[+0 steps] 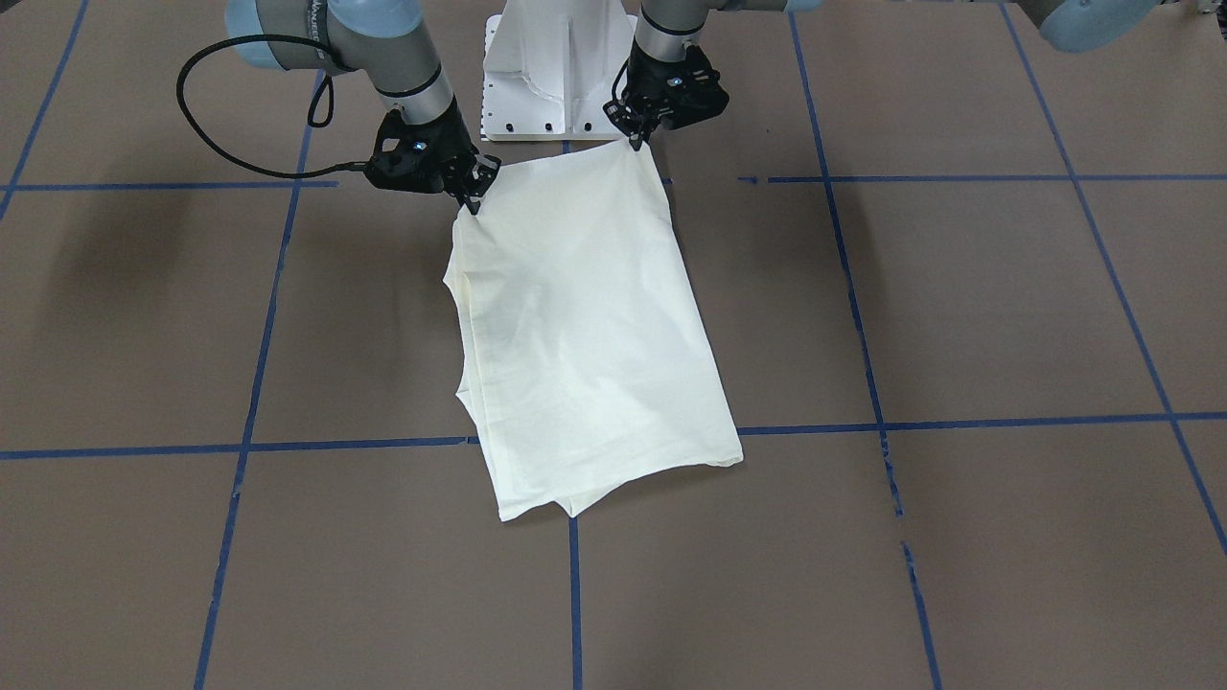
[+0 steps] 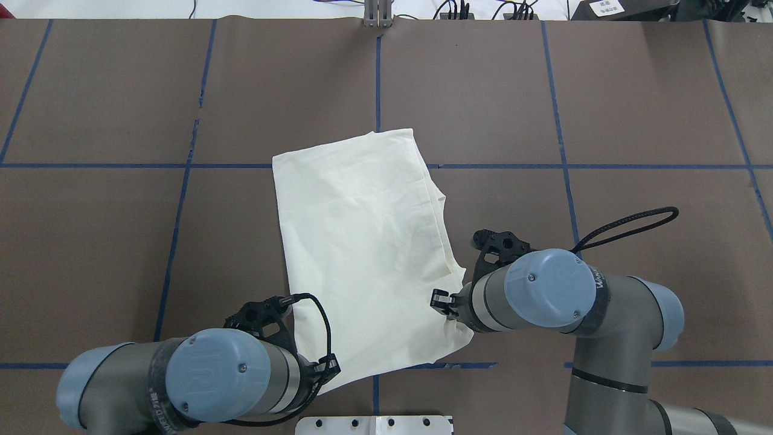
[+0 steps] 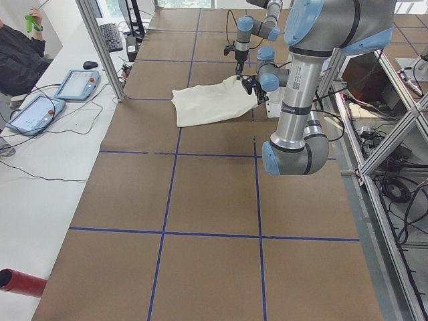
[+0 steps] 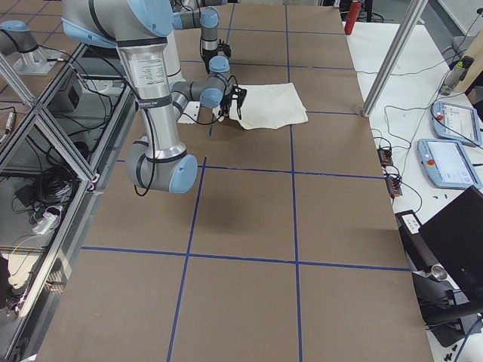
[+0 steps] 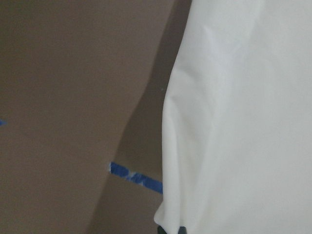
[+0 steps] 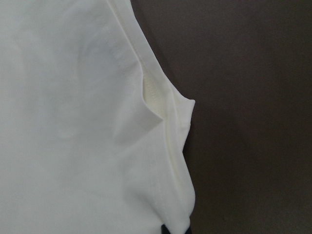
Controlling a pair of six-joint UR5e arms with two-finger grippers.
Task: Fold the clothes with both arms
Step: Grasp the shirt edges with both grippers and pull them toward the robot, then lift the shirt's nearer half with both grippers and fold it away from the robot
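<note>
Overhead exterior view shows the cream long-sleeved T-shirt [image 2: 362, 241] lying plain side up as a narrow, slightly skewed rectangle on the brown paper-covered table [image 2: 121, 90], straight out from the white pedestal base [image 2: 374, 425]. Its short near edge sits just in front of the pedestal and its far edge lies well away from it.

The 2 corners nearest the pedestal are each taken by an arm. The left gripper [image 1: 636, 142] pinches 1 corner and the right gripper [image 1: 473, 201] pinches the other. Both wrist views show cloth running down into dark fingertips, but the tips are mostly covered, so the pinch is likely rather than certain.

The step in hand looks like folding the pedestal-side edge over to the far edge. To do it well:

- Raise both corners together and to the same height, keeping the edge between them lightly taut so no sag drags across the body.
- Travel along the shirt's own skewed axis, not the blue tape lines.
- Watch the stacked layers on the right gripper's side, which could slip out.
- Lower the edge onto the far edge before letting go.
</note>
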